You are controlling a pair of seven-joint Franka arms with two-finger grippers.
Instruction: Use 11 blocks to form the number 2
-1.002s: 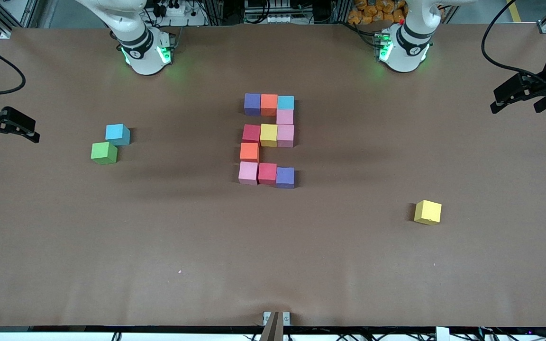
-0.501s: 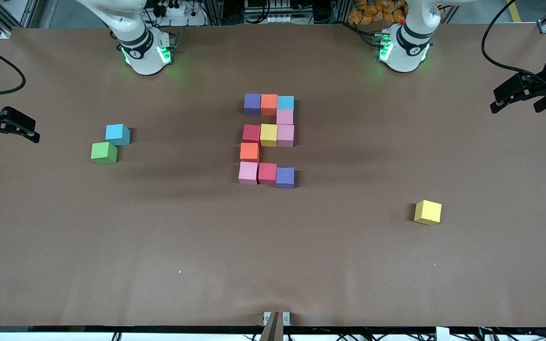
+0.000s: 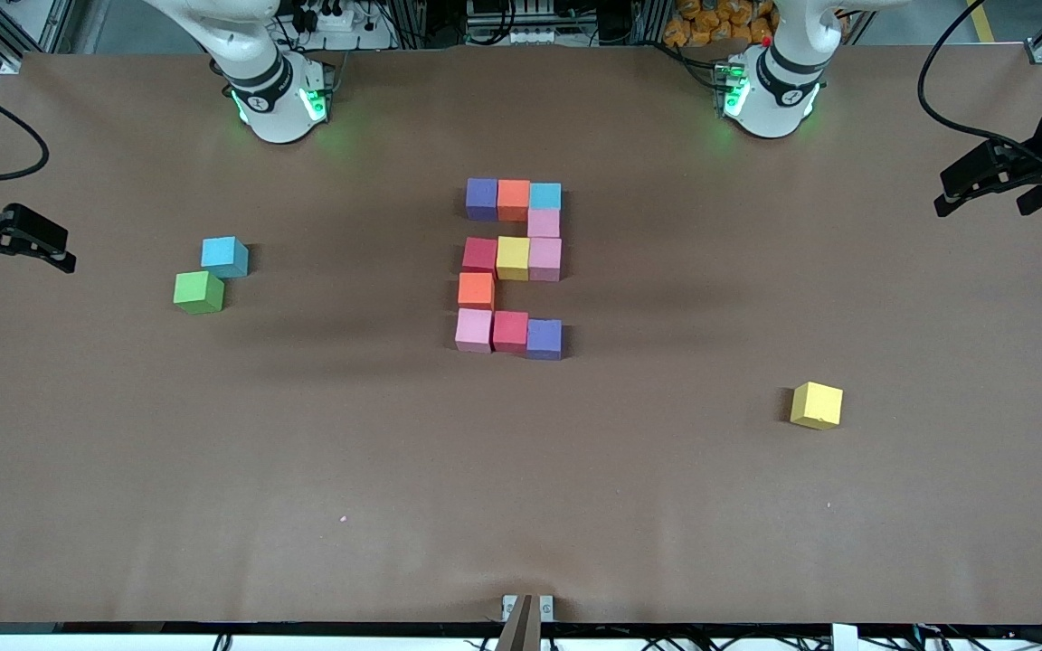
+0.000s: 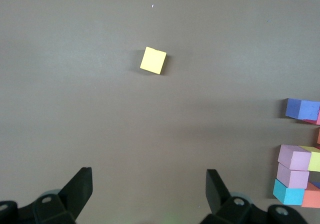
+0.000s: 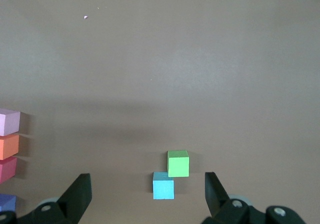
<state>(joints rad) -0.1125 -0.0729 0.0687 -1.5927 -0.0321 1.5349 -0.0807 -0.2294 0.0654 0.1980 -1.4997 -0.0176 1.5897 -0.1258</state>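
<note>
The table (image 3: 521,506) is lying under everything. The number 2 (image 3: 512,264) is sitting at its centre, eleven blocks (image 3: 513,258) touching. From the 2, a spare blue cube (image 3: 224,256) and a green cube (image 3: 198,292) are sitting at about nine o'clock, corners touching; a spare yellow cube (image 3: 817,404) is lying at about four o'clock, well apart. The left gripper (image 4: 149,191) is waiting at its end of the table, fingers spread, holding nothing. The right gripper (image 5: 148,194) is hanging likewise at its end, spread and empty.
</note>
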